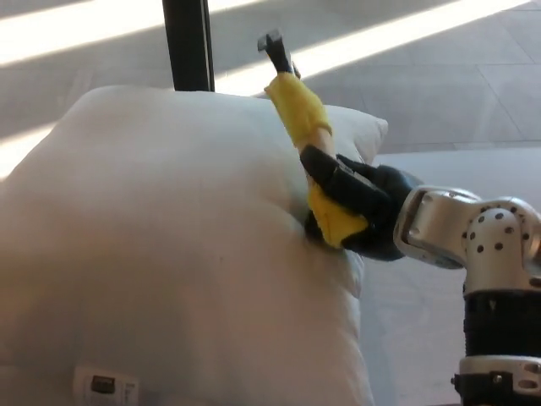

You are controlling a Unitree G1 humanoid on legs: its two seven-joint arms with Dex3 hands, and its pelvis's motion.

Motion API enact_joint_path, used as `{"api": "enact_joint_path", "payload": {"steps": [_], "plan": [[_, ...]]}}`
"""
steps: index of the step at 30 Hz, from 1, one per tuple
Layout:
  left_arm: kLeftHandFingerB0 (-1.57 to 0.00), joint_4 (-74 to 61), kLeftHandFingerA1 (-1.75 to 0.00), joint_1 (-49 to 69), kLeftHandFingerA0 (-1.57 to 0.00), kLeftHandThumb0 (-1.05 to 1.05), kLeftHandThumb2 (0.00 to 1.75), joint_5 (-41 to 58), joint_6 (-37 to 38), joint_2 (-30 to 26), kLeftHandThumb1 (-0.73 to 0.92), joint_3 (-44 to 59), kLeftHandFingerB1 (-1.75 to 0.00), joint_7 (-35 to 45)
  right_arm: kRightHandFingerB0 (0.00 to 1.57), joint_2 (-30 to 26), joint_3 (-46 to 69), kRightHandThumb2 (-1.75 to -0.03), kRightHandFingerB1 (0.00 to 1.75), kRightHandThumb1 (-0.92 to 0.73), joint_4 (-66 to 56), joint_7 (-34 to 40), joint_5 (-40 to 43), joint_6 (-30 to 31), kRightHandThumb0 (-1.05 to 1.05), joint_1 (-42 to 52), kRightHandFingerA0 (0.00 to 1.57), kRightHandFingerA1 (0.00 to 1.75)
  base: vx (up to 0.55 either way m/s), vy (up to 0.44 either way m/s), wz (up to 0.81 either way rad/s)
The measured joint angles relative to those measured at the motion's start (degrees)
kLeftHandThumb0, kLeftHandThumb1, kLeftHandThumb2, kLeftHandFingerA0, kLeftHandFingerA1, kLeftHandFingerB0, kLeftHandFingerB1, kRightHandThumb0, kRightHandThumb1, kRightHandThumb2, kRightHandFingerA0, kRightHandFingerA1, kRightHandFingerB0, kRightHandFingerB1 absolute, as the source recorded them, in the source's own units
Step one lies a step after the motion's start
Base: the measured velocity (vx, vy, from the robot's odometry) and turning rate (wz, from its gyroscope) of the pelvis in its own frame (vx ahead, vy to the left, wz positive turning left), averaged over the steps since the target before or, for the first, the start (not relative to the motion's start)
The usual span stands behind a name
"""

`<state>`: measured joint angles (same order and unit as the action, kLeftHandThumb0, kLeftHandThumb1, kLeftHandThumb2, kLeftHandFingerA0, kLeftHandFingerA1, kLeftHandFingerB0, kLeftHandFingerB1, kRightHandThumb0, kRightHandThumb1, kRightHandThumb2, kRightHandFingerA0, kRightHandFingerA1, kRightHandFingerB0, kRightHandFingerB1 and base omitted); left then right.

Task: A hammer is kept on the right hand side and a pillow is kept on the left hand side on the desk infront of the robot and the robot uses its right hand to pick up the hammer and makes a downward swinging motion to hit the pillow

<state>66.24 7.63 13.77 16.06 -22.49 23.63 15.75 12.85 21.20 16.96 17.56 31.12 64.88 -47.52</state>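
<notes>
A big white pillow (169,254) fills the left and middle of the head view, lying on the desk. My right hand (359,211) is shut on the yellow handle of a hammer (303,127). The handle slants up and to the left over the pillow's right side, and the dark metal head (275,49) sits above the pillow's far edge. The hand presses against the pillow's right flank, which is dented there. My silver right forearm (473,237) comes in from the right. The left hand is out of sight.
A black upright post (188,42) stands behind the pillow. The grey desk surface (414,321) shows to the right of the pillow. Beyond lies a floor with bright sunlit stripes. A small label (101,385) is on the pillow's near edge.
</notes>
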Motion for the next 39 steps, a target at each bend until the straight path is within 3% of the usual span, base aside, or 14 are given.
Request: {"api": "enact_joint_path", "payload": {"steps": [1, 2, 4, 5, 6, 7, 9, 19, 28, 29, 34, 35, 36, 39], "plan": [[-0.68, 0.0, -0.54, 0.0, -0.74, -0.72, 0.62, 0.0, 0.0, 0.0, 0.71, 0.0, -0.46, 0.0, 1.02, 0.0, -0.6, -1.09, 1.36, -0.71, -0.1, 0.0, 0.0, 0.0, -0.65, 1.8, 1.33, 1.54, 0.00, 0.000, 0.00], [-0.69, 0.0, -0.55, 0.0, -0.75, -0.73, 0.62, 0.0, 0.0, 0.0, 0.71, 0.0, -0.46, 0.0, 0.80, 0.0, -1.3, -0.78, 1.65, -0.91, -0.3, 0.0, 0.0, 0.0, -0.54, 3.8, 1.07, 1.75, 0.00, 0.000, 0.00], [-0.67, 0.0, -0.55, -0.1, -0.74, -0.73, 0.61, 0.0, 0.0, 0.0, 0.71, 0.0, -0.46, 0.0, 0.76, 0.0, -2.6, -0.79, 1.72, -0.89, -1.1, 0.0, 0.2, -0.2, -0.51, 7.4, 1.10, 1.75, 0.00, 0.000, 0.00], [-0.67, 0.0, -0.55, -0.1, -0.74, -0.74, 0.62, 0.0, 0.0, 0.0, 0.71, 0.0, -0.46, 0.0, 1.05, 0.0, -3.3, -1.11, 1.35, -0.68, -1.7, 0.0, 0.4, -0.4, -0.60, 9.2, 1.32, 1.50, 0.00, 0.000, 0.00], [-0.67, 0.0, -0.54, -0.2, -0.72, -0.74, 0.62, 0.0, 0.0, 0.0, 0.71, 0.0, -0.46, 0.0, 1.06, 0.1, -3.9, -1.12, 1.36, -0.68, -2.3, -0.1, 0.7, -0.7, -0.59, 10.7, 1.32, 1.49, 0.00, 0.000, 0.00], [-0.66, 0.0, -0.54, -0.2, -0.70, -0.73, 0.62, 0.0, 0.0, 0.0, 0.72, 0.0, -0.46, 0.0, 0.83, 0.2, -4.7, -0.83, 1.69, -0.86, -3.1, -0.1, 0.9, -1.1, -0.52, 12.4, 1.09, 1.75, 0.00, 0.000, 0.00], [-0.66, 0.0, -0.54, -0.2, -0.71, -0.73, 0.62, 0.0, 0.0, 0.0, 0.72, 0.0, -0.45, 0.0, 0.78, 0.5, -5.9, -0.82, 1.74, -0.87, -4.5, -0.2, 1.2, -1.7, -0.50, 15.1, 1.12, 1.75, 0.00, 0.000, 0.00], [-0.66, 0.0, -0.53, -0.1, -0.73, -0.71, 0.62, 0.0, 0.0, 0.0, 0.72, 0.0, -0.45, 0.0, 0.78, 2.3, -12.3, -0.79, 1.69, -0.89, -11.0, -0.2, 3.7, -5.9, -0.53, 28.2, 1.10, 1.75, 0.00, 0.000, 0.00], [-0.69, 0.0, -0.53, -0.1, -0.76, -0.71, 0.62, 0.0, 0.0, 0.0, 0.70, 0.0, -0.45, 0.0, 0.77, 2.3, -14.3, -0.75, 1.71, -0.91, -12.1, 1.2, 4.8, -7.1, -0.51, 28.0, 1.07, 1.75, 0.00, 0.000, 0.00], [-0.67, 0.0, -0.52, -0.1, -0.76, -0.71, 0.62, 0.0, 0.0, 0.0, 0.72, 0.0, -0.45, 0.0, 0.88, 2.3, -14.5, -0.76, 1.54, -0.89, -12.1, 1.5, 4.9, -7.2, -0.48, 27.9, 1.08, 1.75, 0.00, 0.000, 0.00], [-0.69, 0.0, -0.55, -0.1, -0.76, -0.73, 0.62, 0.0, 0.0, 0.0, 0.71, 0.0, -0.46, 0.0, 0.83, 2.3, -15.1, -0.73, 1.52, -0.89, -12.5, 2.5, 5.2, -7.9, -0.48, 27.1, 1.07, 1.75, 0.00, 0.000, 0.00], [-0.70, 0.0, -0.54, -0.1, -0.76, -0.72, 0.62, 0.0, 0.0, 0.0, 0.71, 0.0, -0.46, 0.0, 0.84, 2.3, -15.3, -0.78, 1.47, -0.84, -12.5, 2.7, 5.3, -8.0, -0.46, 27.1, 1.06, 1.75, 0.00, 0.000, 0.00], [-0.69, 0.0, -0.53, -0.1, -0.77, -0.71, 0.62, 0.0, 0.0, 0.0, 0.71, 0.0, -0.45, 0.0, 0.85, 2.3, -15.4, -0.86, 1.58, -0.78, -12.6, 2.9, 5.3, -8.2, -0.44, 27.0, 1.07, 1.75, 0.00, 0.000, 0.00], [-0.69, 0.0, -0.54, -0.1, -0.75, -0.73, 0.62, 0.0, 0.0, 0.0, 0.70, 0.0, -0.46, 0.0, 0.84, 2.3, -15.6, -0.95, 1.65, -0.75, -12.7, 3.5, 5.5, -8.6, -0.41, 26.9, 1.07, 1.75, 0.00, 0.000, 0.00]]}}
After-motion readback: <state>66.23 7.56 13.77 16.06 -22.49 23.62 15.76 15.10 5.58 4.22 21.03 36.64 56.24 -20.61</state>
